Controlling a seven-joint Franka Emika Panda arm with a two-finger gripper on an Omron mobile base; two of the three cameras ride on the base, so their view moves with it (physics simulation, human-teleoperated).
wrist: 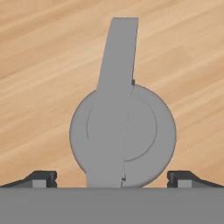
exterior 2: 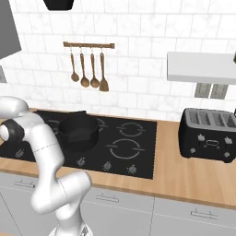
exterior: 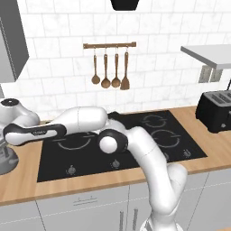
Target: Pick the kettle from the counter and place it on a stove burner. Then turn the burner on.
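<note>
Kettle: sitting on the wooden counter, directly under the hand — seen from straight above, round grey body with the arched handle running across the top and out past the rim.
Claw: standing wide open, one fingertip showing on each side of the kettle, holding nothing.
Arm: reaching out to the robot's left, past the edge of the black cooktop.
Handling: looking like stiff smooth metal, probably light if empty, likely slippery on the rounded body — so the body is a poor place to pinch.
Grip point: the handle, across its narrow width near the middle.
Pot: sitting on the cooktop.
</note>
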